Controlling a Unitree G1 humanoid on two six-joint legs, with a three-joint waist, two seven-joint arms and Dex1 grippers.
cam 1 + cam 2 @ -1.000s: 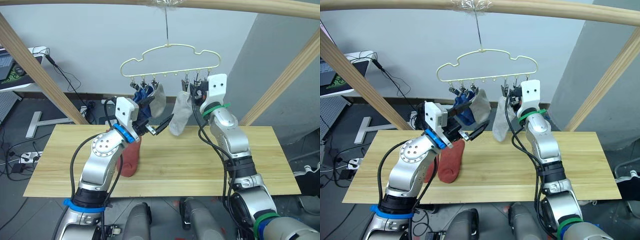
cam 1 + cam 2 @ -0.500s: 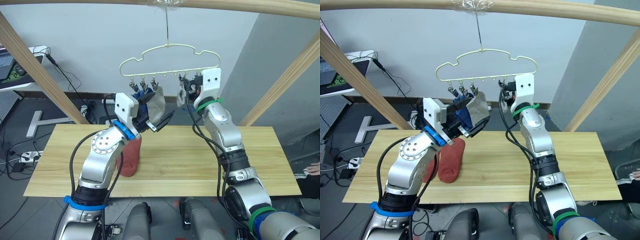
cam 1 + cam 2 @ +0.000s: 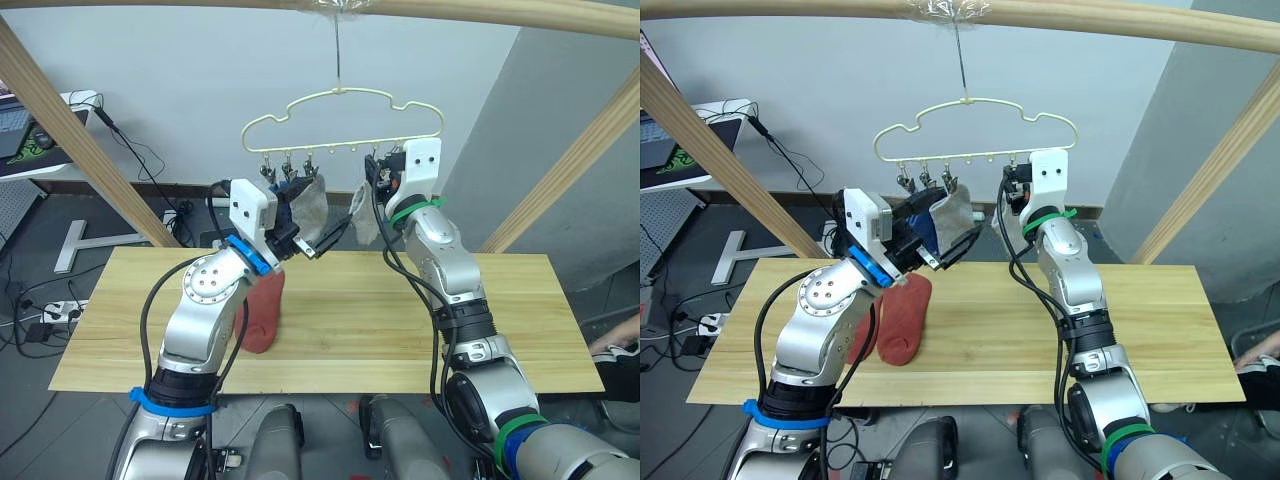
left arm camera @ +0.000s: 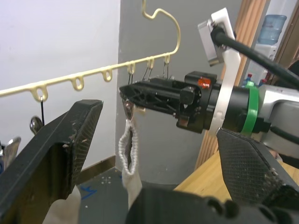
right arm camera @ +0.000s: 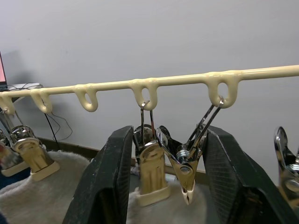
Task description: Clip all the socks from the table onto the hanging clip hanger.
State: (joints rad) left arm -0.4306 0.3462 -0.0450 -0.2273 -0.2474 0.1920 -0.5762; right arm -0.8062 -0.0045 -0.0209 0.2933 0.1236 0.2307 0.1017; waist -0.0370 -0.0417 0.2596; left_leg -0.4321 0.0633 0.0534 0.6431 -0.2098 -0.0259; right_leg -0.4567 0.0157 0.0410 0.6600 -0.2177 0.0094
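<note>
Right gripper [image 5: 161, 186], fingers spread, brackets two clips [image 5: 152, 175] on the clip hanger [image 5: 154, 83].

A plain white wall [image 3: 180, 90] fills the upper left and centre of the head views, meeting a grey wall [image 3: 540, 110] at the upper right, with a dark skirting strip along its foot. A pale round wooden pole frame [image 3: 70, 140] crosses the top edge and slants down at both sides. At the left edge a laptop [image 3: 665, 155] sits on a white stand, black cables [image 3: 140, 160] trail down the wall, and a power strip [image 3: 45, 315] lies on the dark grey floor [image 3: 40, 250].
</note>
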